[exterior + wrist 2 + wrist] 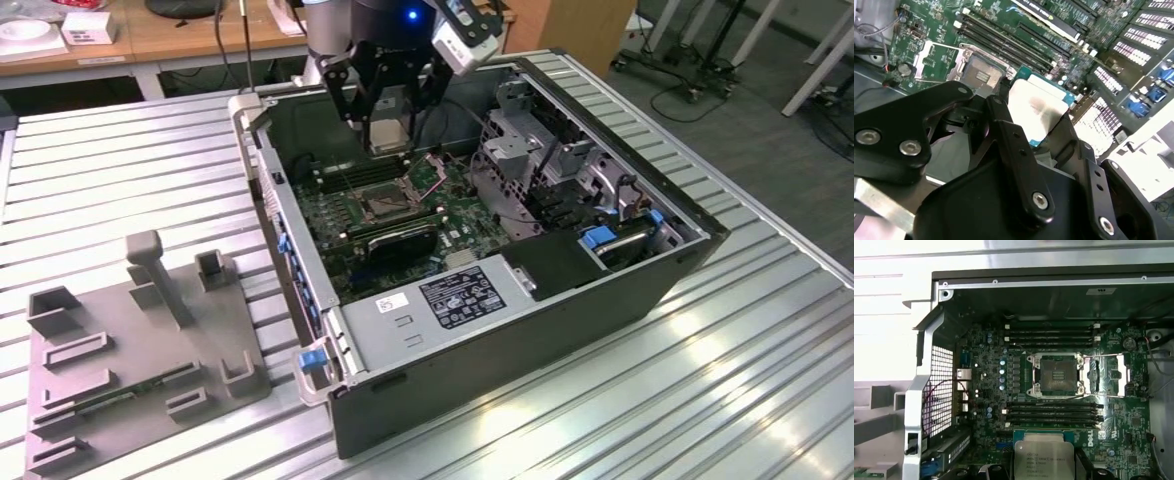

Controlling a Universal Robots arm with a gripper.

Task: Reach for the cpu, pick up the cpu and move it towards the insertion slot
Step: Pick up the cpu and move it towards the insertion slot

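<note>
Hand (387, 100): black linkage fingers (1014, 150), flat bars pinned with silver screws. Black wrist housing above, a blue light lit on it. White angled camera block (463, 40) bolted at the wrist side.

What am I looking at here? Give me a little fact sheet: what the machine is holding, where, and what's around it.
Held item: the cpu, flat silvery chip
Holder: the end effector, shut on the chip's edges
Position: lifted above the motherboard, inside the open computer case
Insertion slot: open, silver frame, dark centre, nothing in it
Chip versus slot: apart, not yet over the socket
Beside the case: grey parts tray on the metal table
</note>
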